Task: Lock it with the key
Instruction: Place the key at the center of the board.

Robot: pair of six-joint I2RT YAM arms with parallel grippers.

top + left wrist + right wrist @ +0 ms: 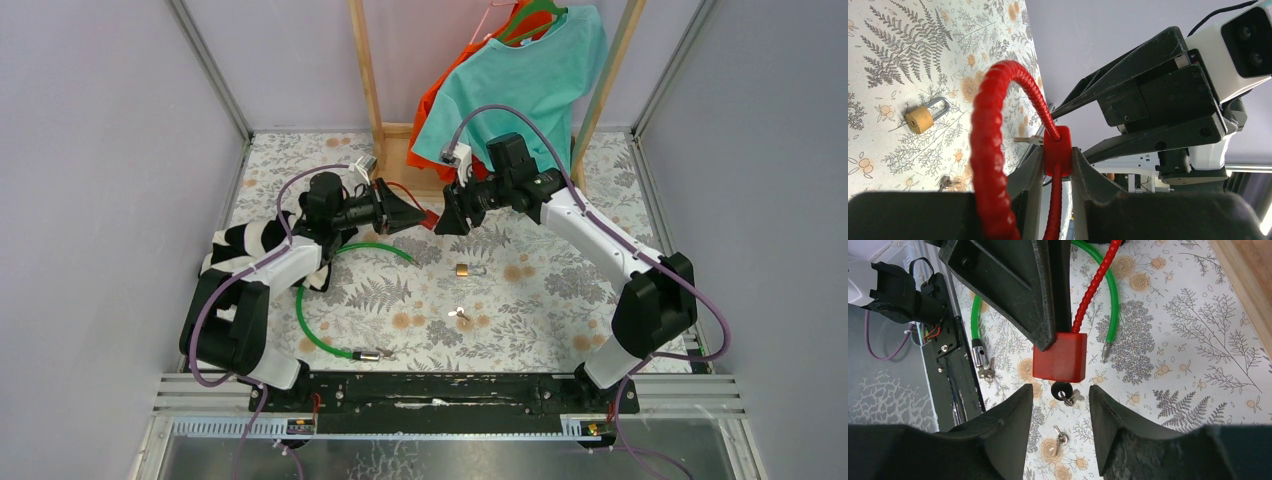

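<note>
A red cable lock's body [1059, 357] hangs in the air, pinched between my left gripper's fingers [1018, 290]. A black-headed key [1062, 389] sits in its underside with a spare key on its ring. My right gripper [1060, 392] is open, its fingertips on either side of the key's head and apart from it. In the left wrist view my left gripper [1057, 157] is shut on the lock body [1057, 147], with the red cable [988, 150] looping beside it. In the top view both grippers meet at the red lock [431, 216].
A brass padlock [463, 270] and a small pair of keys [460, 316] lie on the floral cloth. A green cable lock [310, 320] curves at the left beside a striped cloth [240, 245]. A wooden rack with shirts [520, 75] stands behind.
</note>
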